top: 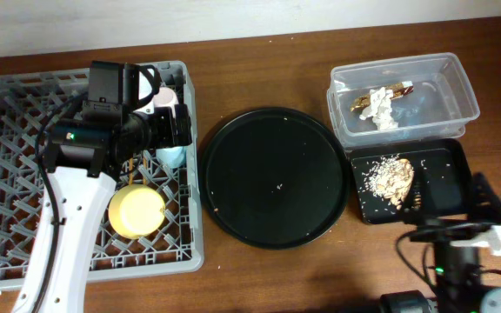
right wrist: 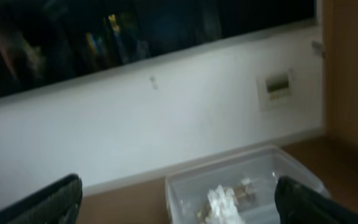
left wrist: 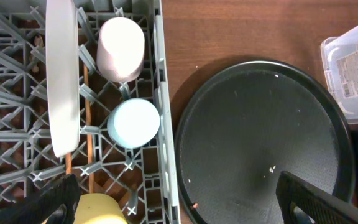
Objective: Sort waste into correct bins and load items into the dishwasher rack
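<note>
The grey dishwasher rack (top: 11, 113) sits at the left of the worktop (top: 259, 69). Along its right edge are a pink cup (left wrist: 121, 46) and, just beside it, a blue cup (left wrist: 133, 122). A pale plate (left wrist: 63, 81) stands on edge between the pegs, with thin chopsticks (left wrist: 86, 106) lying next to it. A yellow bowl (top: 136, 211) rests nearer the front.

At the right, a clear tub (top: 459, 87) holds a white napkin (top: 379, 106) and a gold-brown wrapper (top: 398, 89). The shallow black tray (top: 446, 174) touching it holds beige food scraps (top: 388, 176). A round black tray (top: 277, 178) lies between the rack and the bins.

The left pincer (left wrist: 179, 199) hangs wide and empty over the rack's right edge. The right pincer (right wrist: 182, 202) is also wide and empty, near the bins.
</note>
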You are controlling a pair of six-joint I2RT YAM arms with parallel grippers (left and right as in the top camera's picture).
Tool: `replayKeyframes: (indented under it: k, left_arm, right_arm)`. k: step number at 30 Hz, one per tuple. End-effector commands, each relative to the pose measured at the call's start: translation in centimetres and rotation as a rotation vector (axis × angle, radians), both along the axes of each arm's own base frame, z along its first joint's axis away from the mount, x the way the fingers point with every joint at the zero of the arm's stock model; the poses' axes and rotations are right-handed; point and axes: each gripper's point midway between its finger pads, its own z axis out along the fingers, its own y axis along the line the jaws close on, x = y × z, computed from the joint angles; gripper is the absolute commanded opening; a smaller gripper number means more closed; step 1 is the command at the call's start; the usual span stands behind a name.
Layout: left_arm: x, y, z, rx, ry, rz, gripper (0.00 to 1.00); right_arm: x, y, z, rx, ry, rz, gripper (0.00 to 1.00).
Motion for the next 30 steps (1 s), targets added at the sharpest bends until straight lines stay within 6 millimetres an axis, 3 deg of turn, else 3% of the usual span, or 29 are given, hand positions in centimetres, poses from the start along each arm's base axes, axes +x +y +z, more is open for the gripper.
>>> replayKeyframes:
  k: [1,5,10,14,15,19,30]
  left_arm:
    - [-0.1,0.1,1.1,-0.006,-0.030,0.010,0.99]
    - [-0.1,0.0,1.1,-0.007,-0.030,0.009,0.99]
    - [-0.1,0.1,1.1,-0.006,-0.030,0.009,0.99]
    - [-0.1,0.0,1.1,-0.007,-0.030,0.009,0.99]
    - [-0.1,0.0,1.1,-0.006,-0.030,0.010,1.00]
    - [-0.1,0.0,1.1,-0.006,-0.030,0.009,0.99]
    - [-0.1,0.0,1.1,-0.006,-0.031,0.009,0.99]
  right_arm:
    - [1.9,1.6,-2.8,-0.036,-0.124,0.094,0.99]
    - [3.3,1.7,-5.7,-0.097,-0.188,0.082,0.99]
    - [5.0,1.8,-12.3,-0.163,-0.066,0.078,0.99]
    - [5.6,2.4,-16.6,-0.255,0.113,0.116,0.99]
    - [5.6,2.4,-19.3,-0.342,0.222,0.124,0.99]
    - [5.5,2.2,-19.7,-0.458,0.245,0.114,0.99]
    - [5.5,2.2,-19.7,-0.458,0.245,0.114,0.99]
